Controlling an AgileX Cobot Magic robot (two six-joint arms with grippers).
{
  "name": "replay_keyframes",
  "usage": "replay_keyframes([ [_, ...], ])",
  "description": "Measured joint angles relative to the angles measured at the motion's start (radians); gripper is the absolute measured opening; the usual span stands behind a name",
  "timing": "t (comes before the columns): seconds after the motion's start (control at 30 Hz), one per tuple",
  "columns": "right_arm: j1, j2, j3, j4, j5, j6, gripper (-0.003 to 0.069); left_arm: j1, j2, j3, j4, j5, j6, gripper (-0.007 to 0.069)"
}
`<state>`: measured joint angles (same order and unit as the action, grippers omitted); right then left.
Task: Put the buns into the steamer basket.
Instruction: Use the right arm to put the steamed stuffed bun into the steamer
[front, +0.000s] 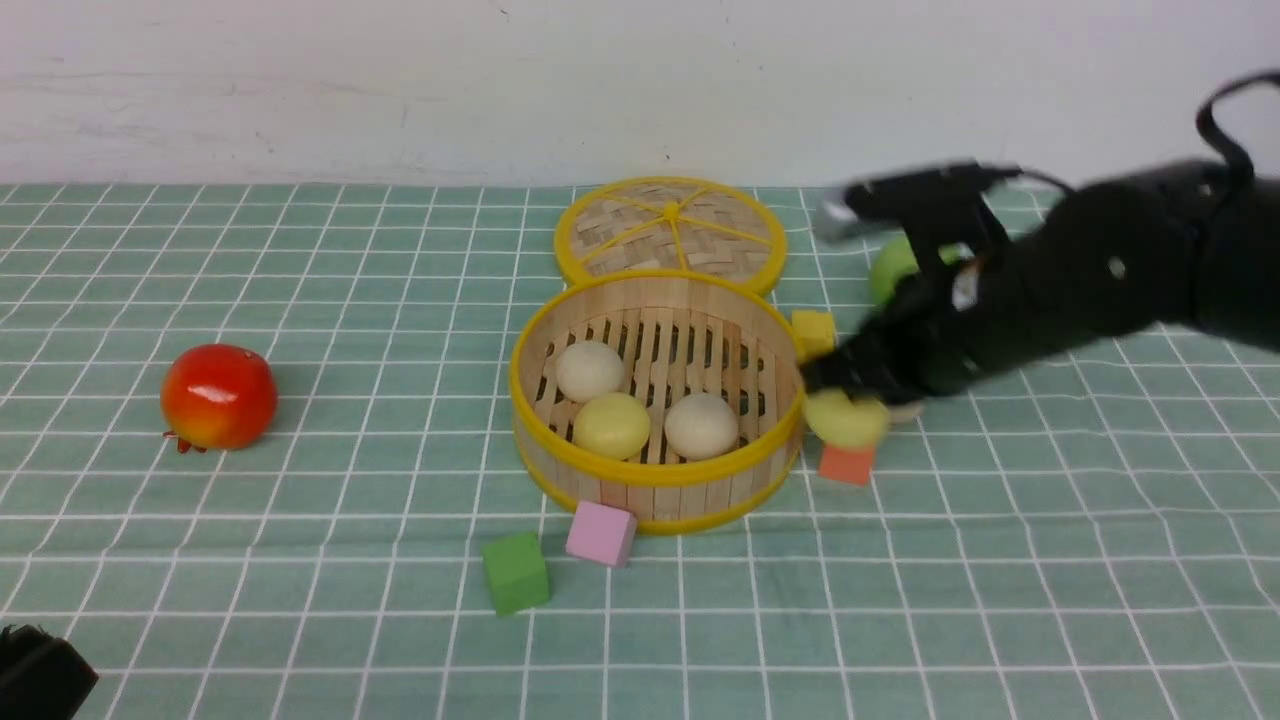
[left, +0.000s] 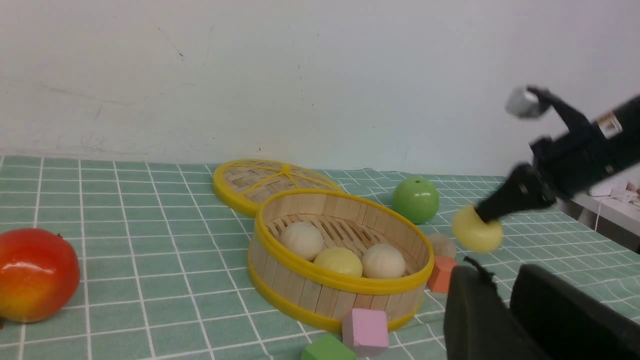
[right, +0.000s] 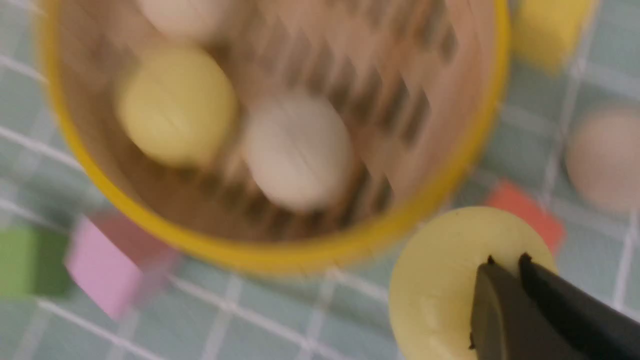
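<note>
The steamer basket (front: 655, 470) stands mid-table with three buns on its slatted floor: an off-white one (front: 590, 370), a pale yellow one (front: 611, 425) and another off-white one (front: 701, 425). Just right of the basket's rim, my right gripper (front: 845, 385) is shut on a second pale yellow bun (front: 848, 420), held a little above the cloth over an orange cube (front: 847, 463). Its fingertips (right: 492, 272) pinch into that bun (right: 440, 280). Another beige bun (left: 442, 245) lies on the cloth behind the cube. My left gripper (left: 502, 275) is raised at the near left, fingers slightly apart, empty.
The flat woven lid (front: 670, 230) lies behind the basket. A green apple (front: 890, 270) sits partly behind my right arm and a red fruit (front: 218, 397) at the far left. A yellow cube (front: 813, 333), pink cube (front: 600, 533) and green cube (front: 516, 572) ring the basket.
</note>
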<state>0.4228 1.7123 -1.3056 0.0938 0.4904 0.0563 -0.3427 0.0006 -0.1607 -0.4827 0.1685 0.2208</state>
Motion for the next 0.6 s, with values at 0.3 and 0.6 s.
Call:
replay_keyframes([
  [0.3,0.017,0.266,-0.282,0.019,-0.028,-0.022,0.0006,0.0,0.0,0.0,0.0,0.0,0.0,0.0123],
  [0.6,0.017,0.447,-0.367,-0.043,-0.13,-0.025,0.0037,0.0,0.0,0.0,0.0,0.0,0.0,0.0131],
])
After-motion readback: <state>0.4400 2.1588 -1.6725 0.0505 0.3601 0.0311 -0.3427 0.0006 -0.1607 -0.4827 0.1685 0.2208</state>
